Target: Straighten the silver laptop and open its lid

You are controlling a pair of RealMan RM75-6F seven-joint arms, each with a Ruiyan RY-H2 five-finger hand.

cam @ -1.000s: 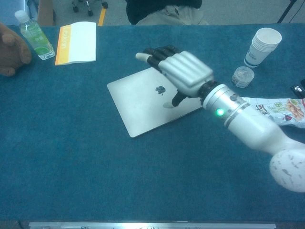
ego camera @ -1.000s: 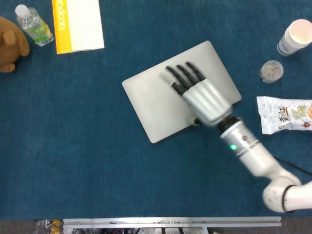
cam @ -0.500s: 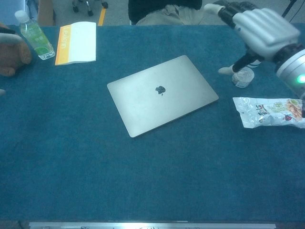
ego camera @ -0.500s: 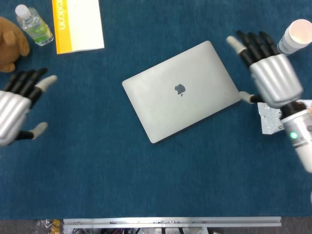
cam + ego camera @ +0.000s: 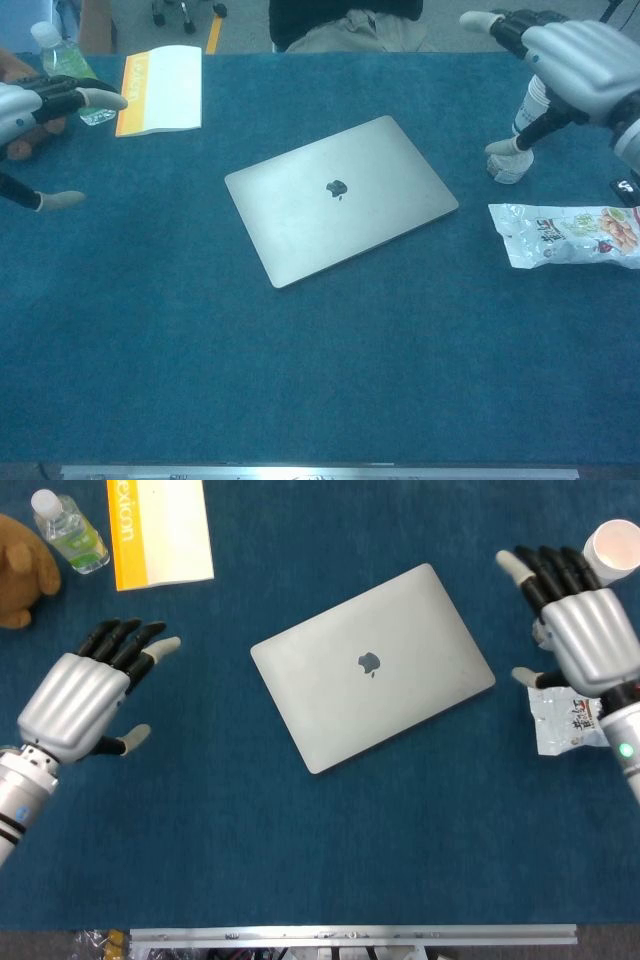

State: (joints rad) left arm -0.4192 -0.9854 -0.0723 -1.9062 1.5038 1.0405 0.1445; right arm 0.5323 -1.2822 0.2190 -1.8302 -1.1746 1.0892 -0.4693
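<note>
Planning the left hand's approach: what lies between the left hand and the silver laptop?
Only bare blue table cloth lies between the left hand and the silver laptop, clearest in the head view.

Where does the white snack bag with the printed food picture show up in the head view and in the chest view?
Head view: the white snack bag lies at the right edge, partly under the right hand.
Chest view: the bag lies at right, cut off by the picture's edge, below the right hand.
Shared landmark: the closed silver laptop, lying askew to the bag's left in both views.
</note>
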